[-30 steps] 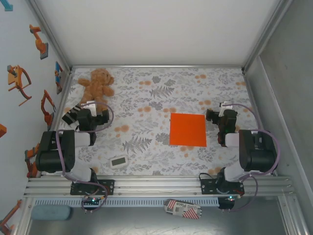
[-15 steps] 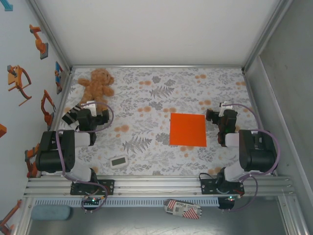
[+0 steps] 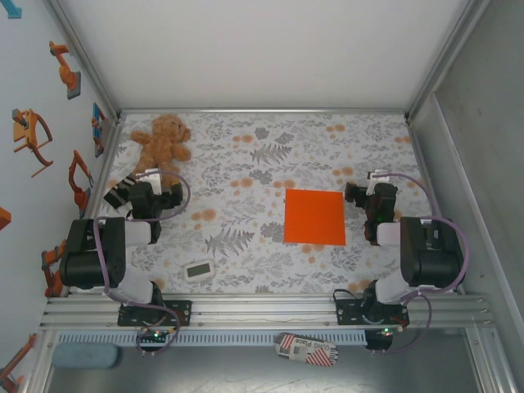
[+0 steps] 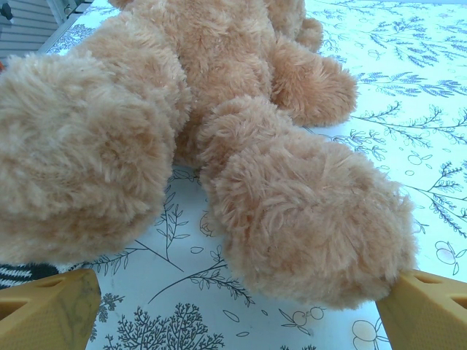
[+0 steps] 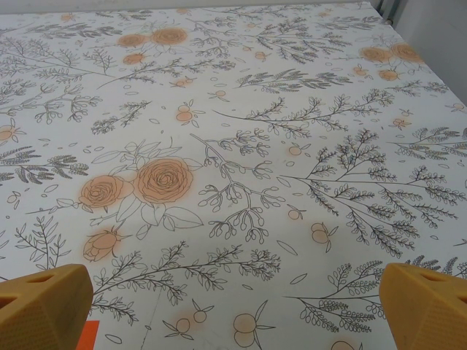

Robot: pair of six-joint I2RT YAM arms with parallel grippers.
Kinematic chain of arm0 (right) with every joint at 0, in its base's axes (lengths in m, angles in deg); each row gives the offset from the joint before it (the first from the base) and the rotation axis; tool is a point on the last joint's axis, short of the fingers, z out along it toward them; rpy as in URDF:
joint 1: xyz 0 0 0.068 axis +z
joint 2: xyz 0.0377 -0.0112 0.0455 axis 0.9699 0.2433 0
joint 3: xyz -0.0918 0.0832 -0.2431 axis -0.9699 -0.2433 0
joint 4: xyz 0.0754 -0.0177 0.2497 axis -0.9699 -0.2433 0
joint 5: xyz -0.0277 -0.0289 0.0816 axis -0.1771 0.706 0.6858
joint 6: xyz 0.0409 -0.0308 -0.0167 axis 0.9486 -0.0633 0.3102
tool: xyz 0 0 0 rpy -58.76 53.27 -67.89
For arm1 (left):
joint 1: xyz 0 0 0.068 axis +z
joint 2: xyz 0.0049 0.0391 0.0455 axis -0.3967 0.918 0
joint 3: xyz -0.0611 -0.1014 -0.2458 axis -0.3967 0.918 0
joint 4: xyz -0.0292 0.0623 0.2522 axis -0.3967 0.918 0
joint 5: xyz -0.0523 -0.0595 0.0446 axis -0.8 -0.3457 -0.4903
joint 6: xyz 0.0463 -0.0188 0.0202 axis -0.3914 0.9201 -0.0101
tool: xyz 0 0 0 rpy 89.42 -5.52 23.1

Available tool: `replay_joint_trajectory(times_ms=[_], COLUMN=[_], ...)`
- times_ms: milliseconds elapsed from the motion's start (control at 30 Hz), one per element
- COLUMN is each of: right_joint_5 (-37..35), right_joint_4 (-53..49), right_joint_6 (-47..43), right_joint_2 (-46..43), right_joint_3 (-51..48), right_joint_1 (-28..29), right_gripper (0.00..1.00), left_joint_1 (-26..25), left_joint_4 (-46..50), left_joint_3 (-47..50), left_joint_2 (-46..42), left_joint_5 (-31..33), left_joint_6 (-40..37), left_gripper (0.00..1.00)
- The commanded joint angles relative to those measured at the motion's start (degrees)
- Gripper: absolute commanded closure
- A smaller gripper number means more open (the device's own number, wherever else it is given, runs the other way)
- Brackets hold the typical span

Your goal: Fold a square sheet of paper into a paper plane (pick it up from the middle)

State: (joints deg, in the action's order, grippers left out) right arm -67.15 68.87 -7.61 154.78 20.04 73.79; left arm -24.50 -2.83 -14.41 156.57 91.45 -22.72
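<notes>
The square sheet of paper (image 3: 314,217) is bright orange and lies flat and uncreased on the flowered tablecloth, right of centre. One corner of it (image 5: 88,336) shows at the bottom left of the right wrist view. A paper plane is out of view. My right gripper (image 3: 374,183) stands open just right of the sheet's upper right corner, and its yellow fingertips (image 5: 42,305) hang wide apart over bare cloth. My left gripper (image 3: 151,175) is open at the far left, with the teddy bear's leg (image 4: 314,219) lying just ahead of its spread fingertips (image 4: 45,313), nothing between them.
The brown teddy bear (image 3: 162,141) lies at the back left corner. A small white timer (image 3: 198,270) sits near the front edge, left of centre. White walls close in the table on three sides. A striped packet (image 3: 304,350) lies below the front rail.
</notes>
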Motion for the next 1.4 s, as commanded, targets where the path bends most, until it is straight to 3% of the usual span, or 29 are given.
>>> replay_joint_trajectory(times_ms=[0,433,567,767,833,933,1033,1167,1233,1367], right_joint_5=[-0.4,-0.3,-1.5,-8.2,-8.7,-4.6,1.8,13.8,20.2,25.7], right_joint_4=[1.8,1.8,1.7,-20.6,-33.6,-50.1,-60.1,-69.3,-71.5,-70.8], right_joint_6=[0.7,0.7,1.2,7.0,12.0,17.1,20.9,25.4,27.2,30.9], right_joint_2=[0.6,0.5,-3.2,-18.7,-21.1,-20.7,-19.5,-16.5,-14.9,-14.3], right_joint_3=[1.4,1.3,0.1,5.7,11.7,20.3,25.5,29.0,29.0,25.9], right_joint_1=[-0.4,-0.4,-0.4,-0.4,-0.3,-0.3,-0.3,-0.2,-0.1,2.3], right_gripper=[0.01,0.01,0.01,0.01,0.01,0.01,0.01,0.03,0.11,0.12], left_joint_1=[0.1,0.0,-1.7,-3.9,-4.7,-5.3,-5.7,-6.6,-6.6,-7.3], left_joint_4=[-1.6,-1.9,0.1,27.6,33.5,43.3,52.6,51.3,50.6,48.6], left_joint_3=[-1.3,-1.1,-1.3,-12.1,-14.9,-19.5,-25.5,-25.2,-25.1,-24.9], left_joint_2=[0.3,0.2,-2.1,-11.0,-13.1,-15.9,-15.9,-16.7,-16.3,-14.6], left_joint_5=[0.1,0.3,5.4,11.3,11.3,7.2,-2.2,-9.9,-13.2,-17.0], left_joint_6=[0.8,0.7,0.5,5.3,8.9,16.7,21.9,28.8,31.2,34.4], left_gripper=[0.04,0.04,0.04,0.04,0.04,0.04,0.04,0.04,0.04,0.04])
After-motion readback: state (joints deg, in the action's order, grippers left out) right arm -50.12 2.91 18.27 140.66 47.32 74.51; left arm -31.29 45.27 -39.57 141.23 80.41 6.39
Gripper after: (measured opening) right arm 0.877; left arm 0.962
